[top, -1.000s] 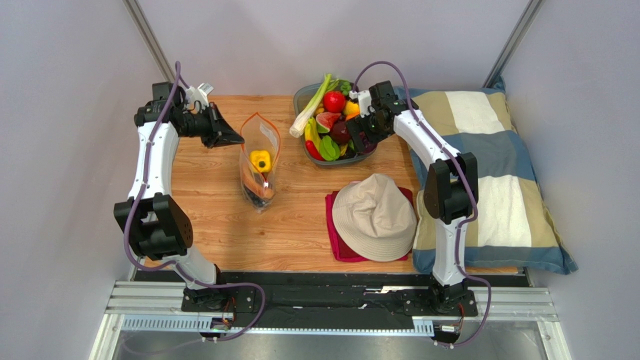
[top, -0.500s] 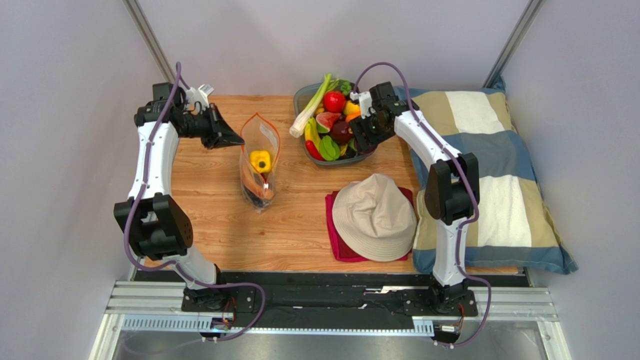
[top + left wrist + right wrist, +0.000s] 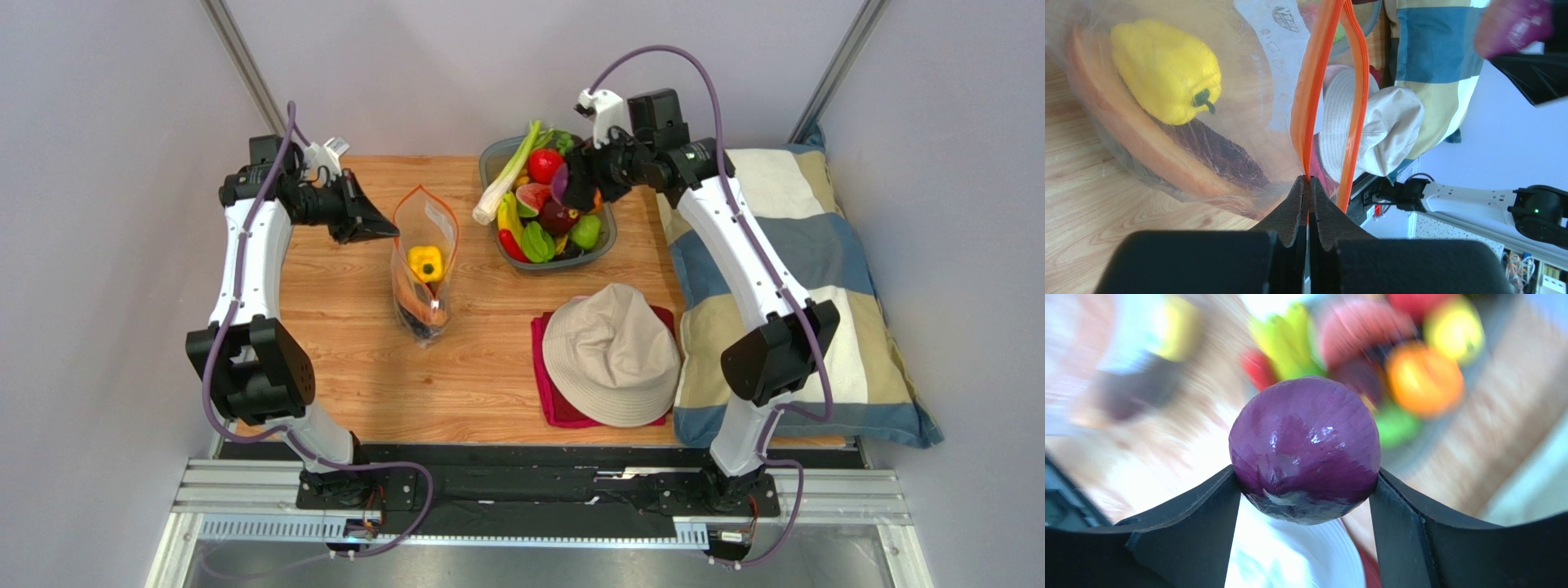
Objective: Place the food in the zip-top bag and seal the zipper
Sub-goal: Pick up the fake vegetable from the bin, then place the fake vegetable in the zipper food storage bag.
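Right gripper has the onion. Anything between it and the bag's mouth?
Only the leek, poking over the bowl's left rim, lies on that line; the onion, held above the bowl, should clear it. The bag stands open.

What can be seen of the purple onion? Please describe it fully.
The purple onion is round, glossy, deep purple with fine lengthwise lines, like smooth plastic. The right gripper clamps it between two black fingers, one on each side. The top view shows it over the grey bowl. Nothing else appears to touch it.
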You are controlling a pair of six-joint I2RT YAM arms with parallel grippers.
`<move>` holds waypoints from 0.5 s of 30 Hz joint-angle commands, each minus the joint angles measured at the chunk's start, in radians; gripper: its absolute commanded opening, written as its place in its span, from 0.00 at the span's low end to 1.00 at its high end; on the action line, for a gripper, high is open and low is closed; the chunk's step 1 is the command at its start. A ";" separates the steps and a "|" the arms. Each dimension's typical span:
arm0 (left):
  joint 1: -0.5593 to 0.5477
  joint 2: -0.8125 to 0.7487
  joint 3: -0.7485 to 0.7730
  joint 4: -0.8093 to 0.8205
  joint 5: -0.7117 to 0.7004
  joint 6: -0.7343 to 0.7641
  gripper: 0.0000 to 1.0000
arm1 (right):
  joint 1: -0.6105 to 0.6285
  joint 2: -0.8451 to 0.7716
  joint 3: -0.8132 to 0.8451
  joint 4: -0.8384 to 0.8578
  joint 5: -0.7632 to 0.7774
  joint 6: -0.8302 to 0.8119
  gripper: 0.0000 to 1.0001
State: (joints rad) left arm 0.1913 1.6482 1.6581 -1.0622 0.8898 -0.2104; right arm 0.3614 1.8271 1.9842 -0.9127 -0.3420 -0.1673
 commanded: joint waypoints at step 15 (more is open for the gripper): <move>-0.001 -0.037 0.014 -0.005 0.028 0.032 0.00 | 0.471 0.089 0.137 0.336 -0.022 0.029 0.52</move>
State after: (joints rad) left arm 0.1913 1.6482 1.6581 -1.0771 0.8902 -0.1921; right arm 0.8219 1.8565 2.1139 -0.6827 -0.4335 -0.1532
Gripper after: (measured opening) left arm 0.007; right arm 0.715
